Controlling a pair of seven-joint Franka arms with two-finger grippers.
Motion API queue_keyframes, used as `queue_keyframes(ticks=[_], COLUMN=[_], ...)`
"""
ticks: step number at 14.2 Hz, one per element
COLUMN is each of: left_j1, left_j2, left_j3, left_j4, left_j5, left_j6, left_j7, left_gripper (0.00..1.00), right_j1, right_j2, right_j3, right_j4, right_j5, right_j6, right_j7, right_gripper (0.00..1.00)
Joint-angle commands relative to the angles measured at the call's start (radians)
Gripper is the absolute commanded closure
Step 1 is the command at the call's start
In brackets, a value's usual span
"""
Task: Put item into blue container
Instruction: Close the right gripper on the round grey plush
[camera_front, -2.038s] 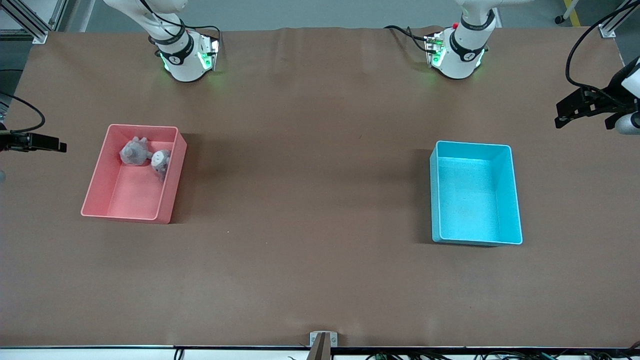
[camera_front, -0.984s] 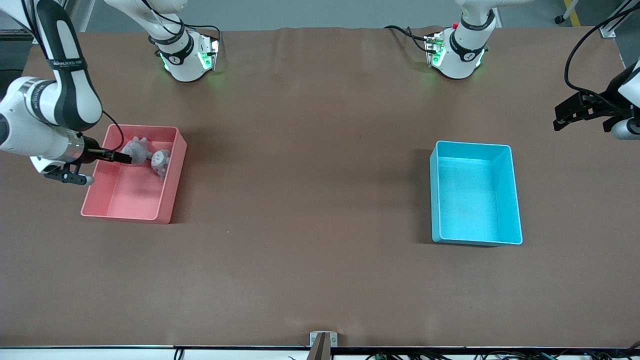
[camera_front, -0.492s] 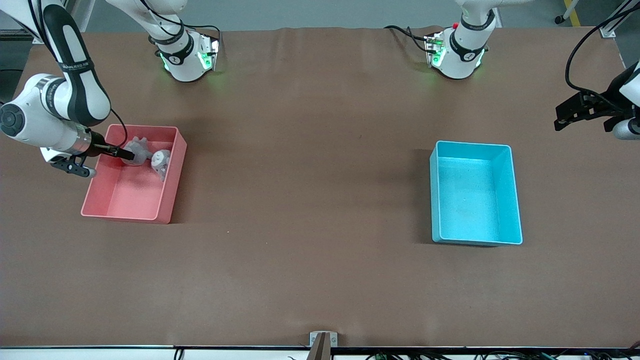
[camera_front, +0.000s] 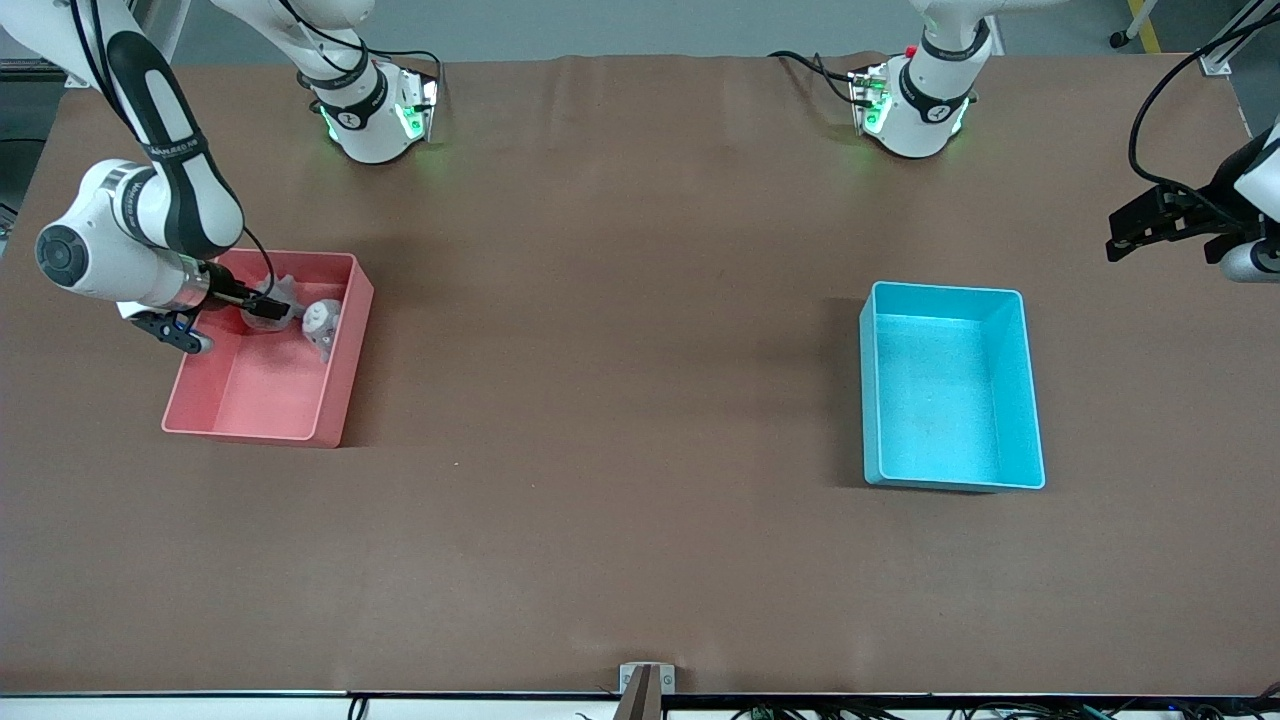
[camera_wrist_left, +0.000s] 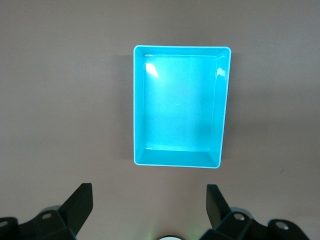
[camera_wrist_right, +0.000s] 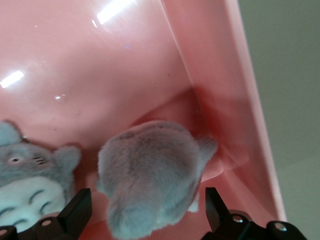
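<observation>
two plush toys (camera_front: 300, 312) in bin (camera_front: 250, 405)

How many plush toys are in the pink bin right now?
2: both in the pink bin, at its end nearest the robots' bases; one between the right gripper's open fingers, one beside it.

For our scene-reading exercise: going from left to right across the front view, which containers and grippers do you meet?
Right gripper over the gray plush toy in the pink bin → blue container → left gripper, waiting above the table's end.
</observation>
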Motion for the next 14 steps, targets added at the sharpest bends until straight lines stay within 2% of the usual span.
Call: queue_keyframes(ticks=[1, 3, 5, 7, 8, 9, 10, 14], left_j1=[0.009, 0.013, 0.017, 0.040, 0.040, 0.040, 0.040, 0.037], left_j2=[-0.003, -0.006, -0.009, -0.015, -0.017, -0.017, -0.017, -0.015], left_j3=[-0.002, -0.002, -0.002, -0.002, -0.002, -0.002, -0.002, -0.007], left_j4=[0.001, 0.001, 0.001, 0.004, 0.004, 0.004, 0.002, 0.001], left_j5=[0.003, 0.003, 0.003, 0.003, 0.003, 0.003, 0.003, 0.005], left_j6=[-0.019, -0.021, -0.021, -0.021, -0.021, -0.021, -0.021, -0.024], left_j7=[0.016, 0.007, 0.002, 0.010, 0.012, 0.016, 0.018, 0.021], left_gripper=[0.00, 0.00, 0.00, 0.00, 0.00, 0.00, 0.00, 0.00], right_j1=[0.004, 0.004, 0.006, 0.006, 0.006, 0.006, 0.006, 0.019], right_j2=[0.027, 0.040, 0.038, 0.037, 0.037, 0.037, 0.037, 0.032], right_j3=[0.006, 0.006, 0.006, 0.007, 0.007, 0.007, 0.007, 0.010], right_j4=[-0.010, -0.007, -0.004, 0.002, 0.010, 0.022, 0.036, 0.137], right_j5=[-0.020, -0.018, -0.020, -0.018, -0.018, -0.018, -0.018, -0.018], right_j6=[0.021, 0.027, 0.018, 0.005, -0.005, -0.024, -0.041, -0.171], right_j7=[0.053, 0.058, 0.063, 0.064, 0.067, 0.067, 0.066, 0.067], right_gripper=[0.00, 0.07, 0.33, 0.67, 0.81, 0.90, 0.97, 0.99])
